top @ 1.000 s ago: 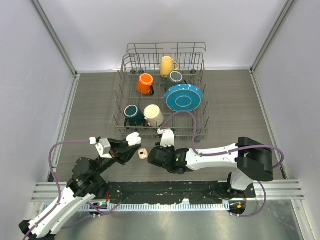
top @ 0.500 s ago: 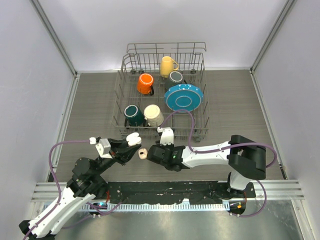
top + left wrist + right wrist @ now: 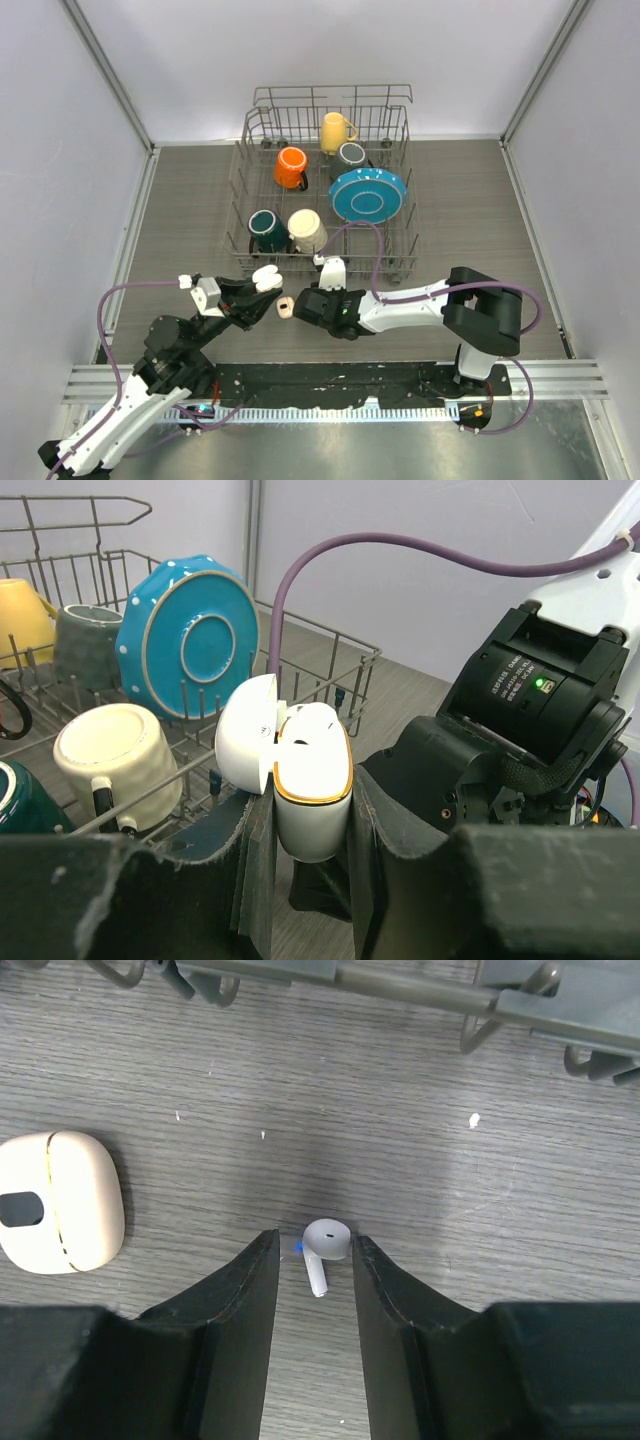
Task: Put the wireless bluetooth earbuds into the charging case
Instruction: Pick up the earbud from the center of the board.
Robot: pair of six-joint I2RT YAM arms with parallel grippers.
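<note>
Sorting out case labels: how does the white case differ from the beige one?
The white case is open; the beige case is shut. The white case is clamped upright in the left gripper; the beige case lies flat on the table. Both are rounded with a gold seam.

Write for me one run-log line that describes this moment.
left gripper: shut on open charging case | right gripper: open, straddling earbud on table | insertion: not yet done

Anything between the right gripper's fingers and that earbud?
No: the right wrist view shows the earbud on bare table between the fingers of the open right gripper, only a tiny blue speck beside it.
</note>
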